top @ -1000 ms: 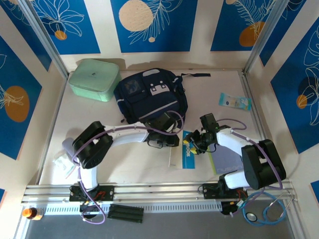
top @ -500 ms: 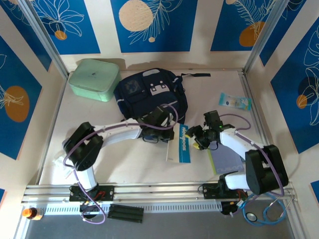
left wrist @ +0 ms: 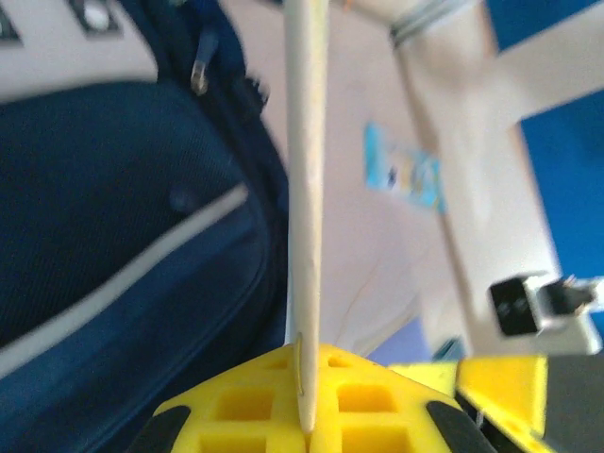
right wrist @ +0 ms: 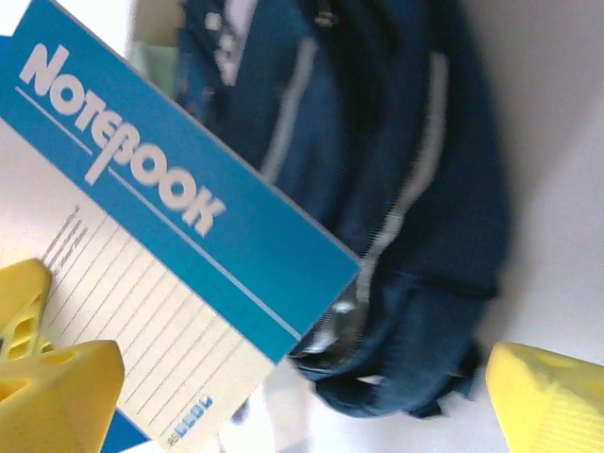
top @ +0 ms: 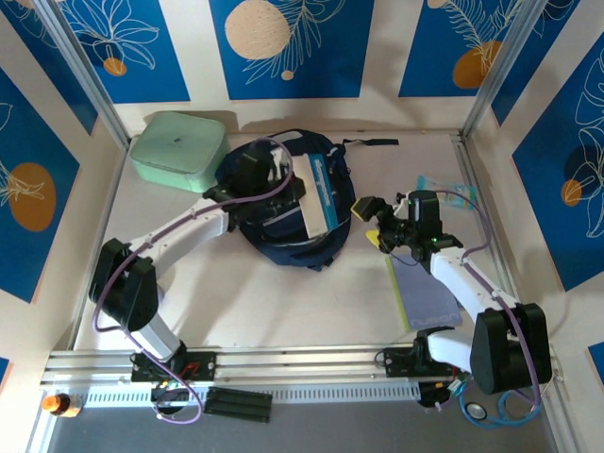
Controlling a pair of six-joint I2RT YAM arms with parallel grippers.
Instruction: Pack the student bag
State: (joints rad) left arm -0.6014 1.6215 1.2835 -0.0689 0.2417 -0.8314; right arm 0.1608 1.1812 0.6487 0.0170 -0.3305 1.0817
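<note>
Top view: pale table (top: 236,302) inside a booth of blue leaf-print panels. The backpack (top: 283,236) lies flat toward the back of the table, near its middle. A mint-green case (top: 177,149) sits just left of the backpack. The left gripper (top: 288,189) is over the backpack, clamped on a notebook (top: 316,193) held above the backpack's right half. The right gripper (top: 375,224) is just right of the backpack, jaws spread, nothing in them. A purple folder (top: 429,294) lies flat on the table, right of the backpack and nearer the arm bases.

Left wrist view: notebook (left wrist: 307,189) seen edge-on, running straight up from the yellow fingers (left wrist: 245,406), which pinch its lower end. Backpack (left wrist: 113,236) lies to the left, grey stripe visible. A small blue packet (left wrist: 404,170) lies on the table, well to the backpack's right.

Right wrist view: yellow fingers (right wrist: 57,396) stand far apart, holding nothing. The blue "NOTEBOOK" cover (right wrist: 170,236) overlaps the backpack (right wrist: 406,189) on its left side.
</note>
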